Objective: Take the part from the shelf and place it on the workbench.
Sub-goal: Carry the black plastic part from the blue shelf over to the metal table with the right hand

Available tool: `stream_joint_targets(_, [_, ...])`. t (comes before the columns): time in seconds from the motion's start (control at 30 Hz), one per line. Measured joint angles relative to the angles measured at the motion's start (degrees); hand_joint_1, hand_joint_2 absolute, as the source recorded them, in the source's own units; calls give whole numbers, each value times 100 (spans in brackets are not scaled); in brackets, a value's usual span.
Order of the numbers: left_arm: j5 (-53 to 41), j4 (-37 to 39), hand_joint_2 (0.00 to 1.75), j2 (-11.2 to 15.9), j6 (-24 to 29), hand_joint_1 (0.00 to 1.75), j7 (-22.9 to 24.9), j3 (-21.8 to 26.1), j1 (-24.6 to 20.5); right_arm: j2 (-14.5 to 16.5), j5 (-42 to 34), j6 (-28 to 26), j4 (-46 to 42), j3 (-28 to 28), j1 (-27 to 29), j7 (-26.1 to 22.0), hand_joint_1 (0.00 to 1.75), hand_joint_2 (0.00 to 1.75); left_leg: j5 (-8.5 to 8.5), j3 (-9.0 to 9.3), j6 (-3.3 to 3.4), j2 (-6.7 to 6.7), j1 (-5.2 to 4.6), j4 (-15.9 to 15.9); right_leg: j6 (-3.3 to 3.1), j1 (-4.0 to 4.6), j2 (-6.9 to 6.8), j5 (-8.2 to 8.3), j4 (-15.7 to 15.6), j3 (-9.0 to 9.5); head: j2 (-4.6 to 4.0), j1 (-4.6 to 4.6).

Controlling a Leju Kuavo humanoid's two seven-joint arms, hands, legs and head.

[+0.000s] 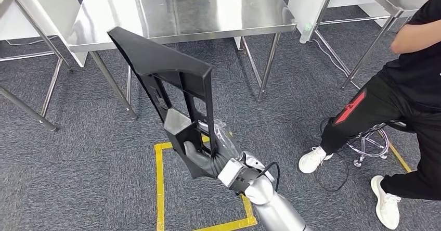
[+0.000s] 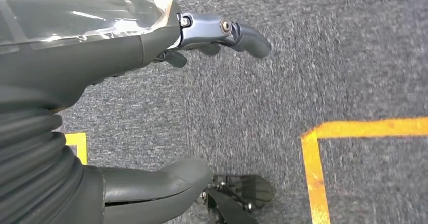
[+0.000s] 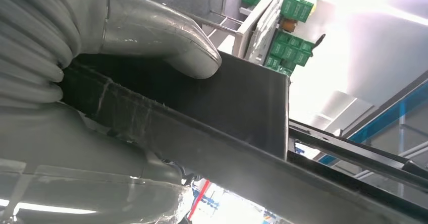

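the right arm (image 1: 278, 210) comes up from the bottom of the head view & reaches fwd. the right hand (image 1: 204, 157) grips the low end of the big black part (image 1: 166, 75). in the right wrist view the thumb (image 3: 166, 37) is pressed flat on the part's dark wall. the part sticks up, tilted away from the robot, over the grey carpet (image 1: 78, 163), in front of the shiny workbench (image 1: 177, 7), not on it. the left hand (image 2: 151, 113) hangs over the carpet w/ nothing in it, fingers (image 2: 237, 32) apart. a person (image 1: 405, 101) sits on the right.
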Motion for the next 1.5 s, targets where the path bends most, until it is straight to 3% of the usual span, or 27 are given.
stream_joint_targets(0.33, [-51, 0, 175, 0, 9, 0, -10, -2, 1, -1, 61, -49, 2, -3, -13, 62, 175, 175, -2, -17, 93, -24, -62, 12, 96, -40, -7, 41, -60, 18, 0, 0])
stream_joint_targets(0.47, [-60, 0, 175, -1, 22, 0, -8, -4, -2, 14, 82, -73, 4, -8, -30, 80, 175, 175, 21, 11, 220, -34, -31, -50, 194, -109, -20, 52, -88, 27, 0, -3])
stream_joint_targets(0.53, [-63, 0, 175, -11, 26, 0, -7, -5, -7, 15, 83, -79, 5, -14, -45, 84, 175, 175, 80, 63, 261, -35, 21, -142, 171, -96, 36, -127, 245, -131, 0, 7])
stream_joint_targets(0.6, [-63, 0, 175, -17, 27, 0, -5, -6, -11, 3, 83, -82, 15, -21, -46, 86, 175, 175, 99, 70, 277, -50, 36, -163, 133, -120, 98, -455, 1008, -499, 0, 10])
stream_joint_targets(0.67, [-63, 0, 175, -20, 27, 0, -4, -7, -8, -17, 83, -83, 34, -27, -38, 88, 175, 175, 102, 65, 260, -78, 47, -160, 173, -157, 118, -613, 1558, -775, 0, 11])
stream_joint_targets(0.7, [-63, 0, 175, -22, 26, 0, -3, -7, -6, -25, 83, -83, 42, -29, -36, 89, 175, 175, 100, 64, 236, -94, 63, -154, 231, -182, 120, -558, 1517, -762, 0, 11])
stream_joint_targets(0.77, [-63, 0, 175, -28, 23, 0, 0, -7, -7, -32, 84, -84, 50, -29, -36, 90, 175, 175, 77, 59, 145, -132, 108, -112, 391, -258, 123, -260, 825, -425, 0, 13])
stream_joint_targets(0.8, [-66, -1, 175, -26, 22, 0, 5, -7, -8, -30, 87, -85, 53, -28, -40, 92, 175, 175, 50, 47, 80, -151, 119, -74, 439, -276, 135, -132, 455, -242, 0, 20])
stream_joint_targets(0.83, [-71, -2, 175, -21, 22, 0, 11, -7, -8, -30, 95, -88, 56, -27, -42, 93, 175, 175, 27, 35, 17, -164, 121, -40, 434, -283, 147, -51, 197, -110, 0, 23])
stream_joint_targets(0.9, [-97, -3, 175, -10, 28, 0, 28, -8, -6, -27, 122, -110, 62, -27, -44, 98, 175, 175, 9, 16, -76, -176, 119, -17, 317, -259, 170, -27, 94, -62, 0, 26])
stream_joint_targets(0.97, [-126, -2, 175, -7, 33, 0, 55, -9, -2, -25, 160, -139, 63, -27, -42, 99, 175, 175, 9, 7, -124, -165, 158, -13, 198, -258, 171, -11, 108, -67, 0, 19])
stream_joint_targets(1.03, [-142, -2, 175, -3, 38, 0, 96, -9, -4, -20, 185, -154, 62, -27, -42, 100, 175, 175, -153, -117, -147, -108, 185, 257, 118, -247, 168, -4, 104, -58, 0, 16])
stream_joint_targets(1.13, [-156, -2, 175, -3, 43, 0, 132, -11, -8, -17, 194, -163, 63, -25, -45, 103, 175, 175, -435, -363, -151, -61, 181, 774, 74, -220, 161, -11, 103, -51, 0, 13])
stream_joint_targets(1.2, [-158, -2, 175, -3, 43, 0, 132, -11, -8, -17, 195, -164, 63, -25, -45, 104, 175, 175, -457, -388, -151, -61, 181, 825, 70, -217, 160, -11, 103, -51, 0, 12])
stream_joint_targets(1.27, [-158, -2, 175, -2, 43, 0, 134, -11, -7, -17, 201, -165, 63, -25, -45, 105, 175, 175, -560, -525, -152, -61, 181, 1085, 49, -201, 155, -17, 104, -52, 0, 12])
stream_joint_targets(1.3, [-158, -2, 175, 1, 42, 0, 134, -11, -3, -17, 203, -167, 63, -25, -45, 109, 175, 175, -584, -651, -136, -60, 174, 1285, 29, -175, 153, -28, 104, -44, 0, 12])
stream_joint_targets(1.33, [-158, -2, 175, 12, 41, 0, 134, -11, -3, -16, 204, -171, 63, -25, -53, 113, 175, 175, -451, -598, -49, -47, 135, 1117, 2, -137, 150, -55, 102, -15, 0, 14])
stream_joint_targets(1.43, [-176, -4, 175, 41, 33, 0, 132, -13, -13, -16, 201, -189, 63, -25, -97, 123, 175, 175, 45, -203, 183, -2, -19, 152, 2, -60, 147, -136, 87, 47, 0, 16])
stream_joint_targets(1.5, [-185, -5, 175, 44, 29, 0, 131, -14, -11, -11, 201, -195, 58, -24, -121, 130, 175, 175, 52, -150, 190, -15, -24, 60, 60, -56, 134, -157, 57, 63, 0, 14])
